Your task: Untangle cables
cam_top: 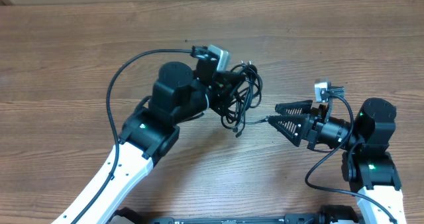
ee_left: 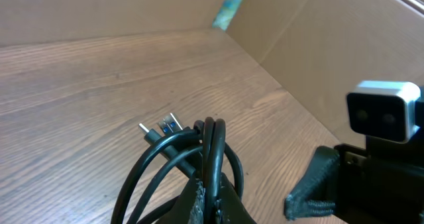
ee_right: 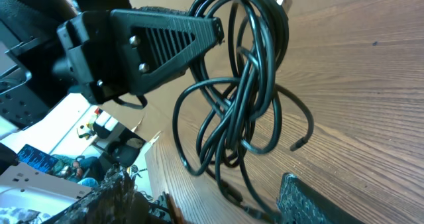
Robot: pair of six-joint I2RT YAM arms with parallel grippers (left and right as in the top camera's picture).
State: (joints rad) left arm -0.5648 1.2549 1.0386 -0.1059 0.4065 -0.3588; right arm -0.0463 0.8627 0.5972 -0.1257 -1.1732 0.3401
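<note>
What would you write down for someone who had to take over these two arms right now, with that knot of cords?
Left gripper: shut on the cables, pinching the bundle by its upper loops.
Right gripper: open and holding nothing. Its tips sit at a strand that trails out of the bundle toward it.
Cables: one looped bundle between the two arms, over the wooden table.
Done: the bundle is gripped on one side.
Left: no cord is separated yet. A likely next step is to close the right gripper on the trailing strand, draw it clear of the loops, then repeat for each cord.
</note>
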